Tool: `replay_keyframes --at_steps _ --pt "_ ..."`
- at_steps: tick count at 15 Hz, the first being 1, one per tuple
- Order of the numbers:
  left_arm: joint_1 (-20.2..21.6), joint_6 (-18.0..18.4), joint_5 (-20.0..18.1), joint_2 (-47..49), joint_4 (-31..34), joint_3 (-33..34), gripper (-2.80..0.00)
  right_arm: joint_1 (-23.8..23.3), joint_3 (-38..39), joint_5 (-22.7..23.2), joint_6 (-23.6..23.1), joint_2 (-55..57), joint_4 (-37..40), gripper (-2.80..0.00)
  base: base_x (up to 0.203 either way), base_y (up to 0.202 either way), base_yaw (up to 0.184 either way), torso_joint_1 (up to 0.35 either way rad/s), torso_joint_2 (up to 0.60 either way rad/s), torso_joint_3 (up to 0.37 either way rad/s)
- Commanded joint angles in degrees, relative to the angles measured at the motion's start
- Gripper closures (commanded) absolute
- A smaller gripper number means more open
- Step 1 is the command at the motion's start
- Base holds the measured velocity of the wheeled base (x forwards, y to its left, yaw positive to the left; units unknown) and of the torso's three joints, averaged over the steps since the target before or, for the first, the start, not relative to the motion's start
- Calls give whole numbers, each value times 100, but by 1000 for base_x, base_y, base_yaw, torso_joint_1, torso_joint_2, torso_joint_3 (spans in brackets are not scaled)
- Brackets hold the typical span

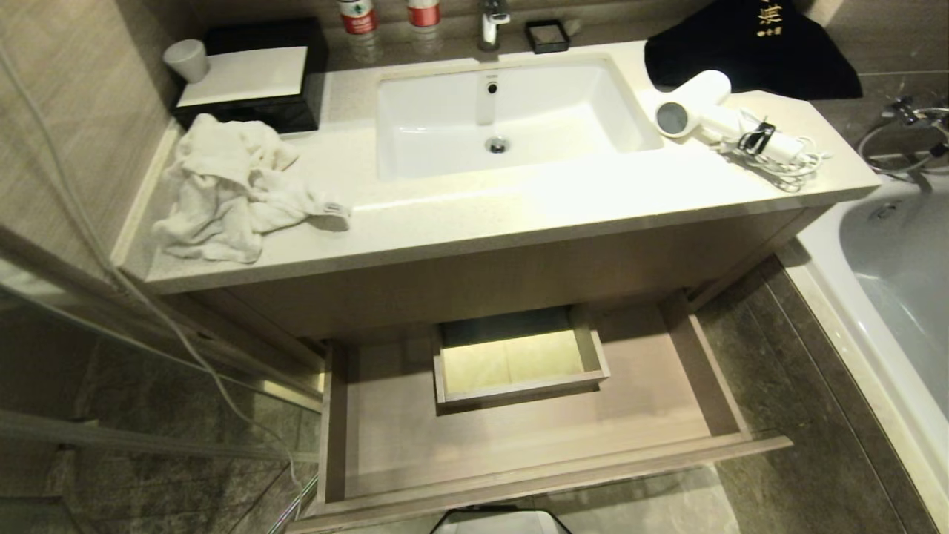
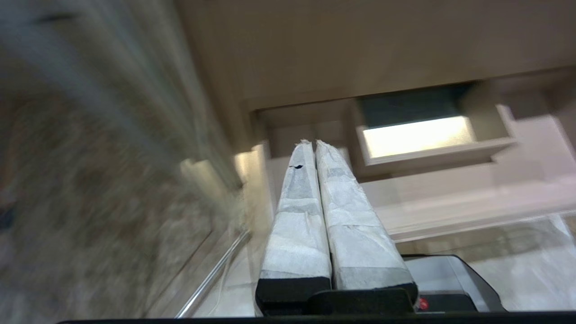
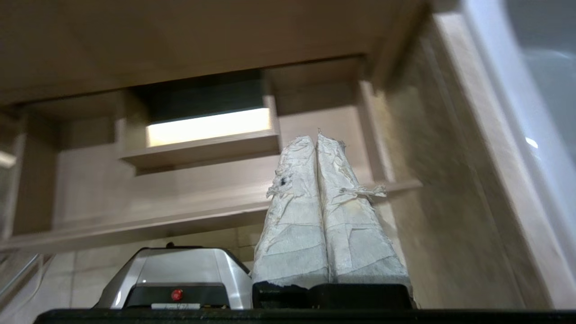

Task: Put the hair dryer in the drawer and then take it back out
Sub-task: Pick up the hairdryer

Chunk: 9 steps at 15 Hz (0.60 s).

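Observation:
The white hair dryer (image 1: 704, 107) lies on the counter to the right of the sink, grey barrel end facing the basin, its coiled cord (image 1: 782, 157) bound by a black strap beside it. Below the counter the beige drawer (image 1: 519, 475) stands pulled open, with a boxed rectangular cut-out (image 1: 519, 360) at its back; it shows too in the wrist views, drawer (image 2: 450, 198) and drawer (image 3: 135, 198). Neither arm appears in the head view. My left gripper (image 2: 314, 143) and right gripper (image 3: 315, 137) are both parked low in front of the drawer, tape-wrapped fingers pressed together, holding nothing.
A crumpled white towel (image 1: 230, 185) lies on the counter's left end, near a black box with a cup (image 1: 252, 74). A dark cloth (image 1: 749, 44) sits behind the dryer. The bathtub (image 1: 890, 259) borders the right; a glass panel (image 1: 111, 356) the left. My base (image 1: 500, 521) stands before the drawer.

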<state>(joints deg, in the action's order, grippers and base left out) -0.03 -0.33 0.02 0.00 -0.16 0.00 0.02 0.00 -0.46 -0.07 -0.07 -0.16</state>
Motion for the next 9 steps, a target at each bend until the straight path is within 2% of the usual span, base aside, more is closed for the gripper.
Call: replay_keyframes --at_steps 1,6,8,9 --pt "3 -2 -2 9 -2 0 0 7 0 2 -1 7 -2 0 4 12 -173 124 -224 -110" --pt "3 -2 6 0 -2 0 0 7 5 -6 -10 7 -2 0 0 8 -170 76 -145 -71" --pt "3 -2 6 8 -2 0 0 7 9 -6 -10 7 -2 0 4 6 -117 6 -2 2" --pt "3 -2 4 6 -2 0 0 7 8 -6 -10 7 -2 0 0 0 0 0 0 0"
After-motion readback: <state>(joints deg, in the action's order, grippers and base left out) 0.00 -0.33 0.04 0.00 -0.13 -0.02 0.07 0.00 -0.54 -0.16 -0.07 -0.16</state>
